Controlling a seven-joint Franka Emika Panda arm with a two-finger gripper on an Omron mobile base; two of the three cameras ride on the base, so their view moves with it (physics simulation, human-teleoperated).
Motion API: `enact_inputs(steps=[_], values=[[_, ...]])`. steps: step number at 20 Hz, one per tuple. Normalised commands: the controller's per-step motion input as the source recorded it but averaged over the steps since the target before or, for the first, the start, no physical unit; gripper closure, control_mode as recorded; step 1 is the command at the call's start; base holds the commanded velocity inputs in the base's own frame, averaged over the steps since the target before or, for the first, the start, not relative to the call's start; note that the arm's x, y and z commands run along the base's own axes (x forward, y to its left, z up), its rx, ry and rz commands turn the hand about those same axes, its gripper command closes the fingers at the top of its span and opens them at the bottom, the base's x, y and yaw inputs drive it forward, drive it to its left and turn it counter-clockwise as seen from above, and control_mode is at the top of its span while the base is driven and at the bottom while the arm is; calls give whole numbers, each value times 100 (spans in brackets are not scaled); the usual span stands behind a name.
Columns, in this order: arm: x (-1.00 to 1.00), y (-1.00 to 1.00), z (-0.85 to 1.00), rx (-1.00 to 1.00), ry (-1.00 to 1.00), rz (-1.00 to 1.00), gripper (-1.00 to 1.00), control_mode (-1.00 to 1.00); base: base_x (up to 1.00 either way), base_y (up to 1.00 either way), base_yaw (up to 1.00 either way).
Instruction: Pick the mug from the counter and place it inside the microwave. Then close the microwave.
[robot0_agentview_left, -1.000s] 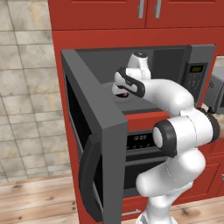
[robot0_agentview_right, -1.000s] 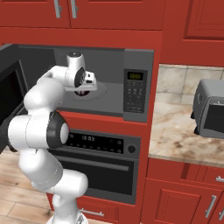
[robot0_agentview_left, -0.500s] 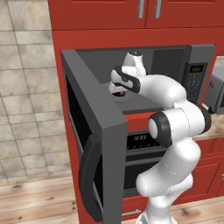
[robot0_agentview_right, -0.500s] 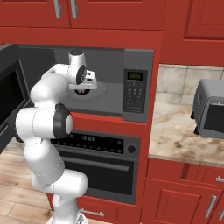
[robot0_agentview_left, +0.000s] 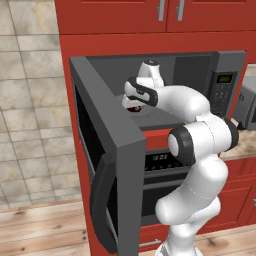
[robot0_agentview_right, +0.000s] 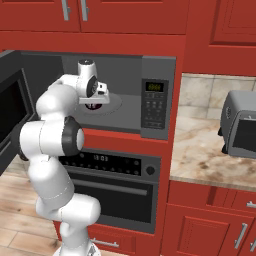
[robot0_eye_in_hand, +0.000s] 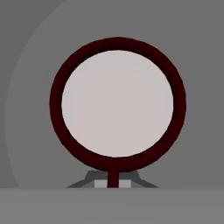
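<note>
Closest to the base cameras is the microwave door (robot0_agentview_left: 107, 170). It is swung wide open to the left, and its thick black handle (robot0_agentview_left: 100, 200) sticks out low on its front edge. Under the microwave is the black oven (robot0_agentview_right: 117, 192) with a clock strip, set in red cabinet fronts.

The white arm bends up and reaches into the open microwave (robot0_agentview_right: 150, 75). The gripper (robot0_agentview_right: 95, 104) points down over the grey floor inside. Right under it sits the mug (robot0_agentview_left: 134, 108), dark red, upright on the round plate (robot0_agentview_right: 117, 104) of the microwave floor. In the hand view the mug (robot0_eye_in_hand: 117, 103) is seen from straight above, a dark red ring around a white inside. Its handle points toward the bottom of that view, and the fingers are pressed together on the handle there. The tips are hard to see, so the pinch may be on the handle or on the rim beside it.

Farther right are the keypad panel (robot0_agentview_right: 154, 105) with its small green display, then the marbled counter (robot0_agentview_right: 200, 155) and the silver toaster oven (robot0_agentview_right: 242, 130) on it.
</note>
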Motion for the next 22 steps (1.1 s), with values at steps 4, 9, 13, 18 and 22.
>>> enact_inputs(steps=[4, 9, 13, 18, 22], values=[[4, 1, -22, 0, 0, 0, 100, -100, 0, 0, 0], [0, 0, -28, 0, 1, 0, 100, -100, 0, 0, 0], [0, 0, -37, 0, 1, 0, 100, -100, 0, 0, 0], [0, 0, -19, 0, 0, 0, 100, -100, 0, 0, 0], [0, 0, 0, 0, 0, 0, 100, -100, 0, 0, 0]])
